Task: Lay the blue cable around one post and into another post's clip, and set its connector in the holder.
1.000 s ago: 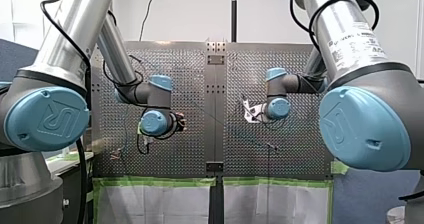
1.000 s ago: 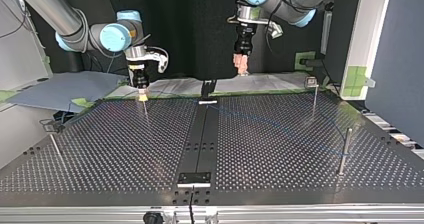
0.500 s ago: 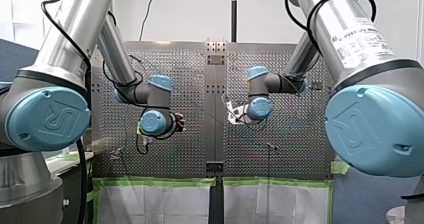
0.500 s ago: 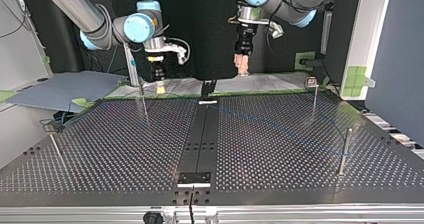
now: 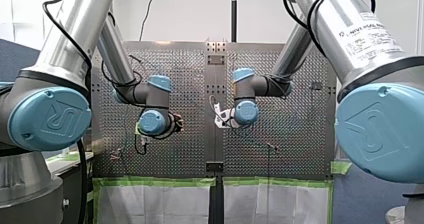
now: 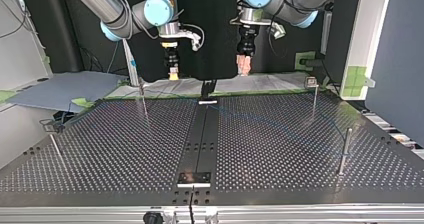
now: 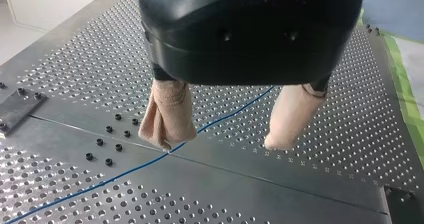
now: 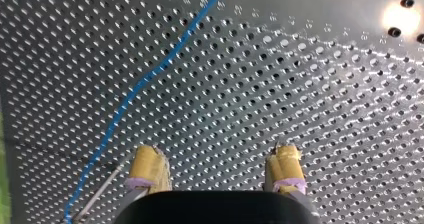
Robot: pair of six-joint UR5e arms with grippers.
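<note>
My left gripper (image 7: 222,144) stands wide open, its beige pads (image 7: 167,116) well apart with nothing between them; it grips nothing and touches nothing. The blue cable (image 7: 125,170) lies flat on the perforated table (image 6: 100,149) below it, passing under one fingertip in the left wrist view, yet the top view shows this gripper (image 6: 243,66) hanging well above the table's far edge, just right of the dark centre strip (image 6: 200,134). My right gripper (image 8: 215,151) is spread just as wide, yellow pads (image 8: 147,164) apart and empty; the cable (image 8: 150,76) runs along the table ahead of it and beside one finger, clear of both. In the top view it (image 6: 173,74) hangs over the far edge left of the strip, also off the table. There the cable shows faintly, crossing the strip at the far side and slanting toward the near right post (image 6: 345,151); whether it touches that post I cannot tell; its connector I cannot make out.
</note>
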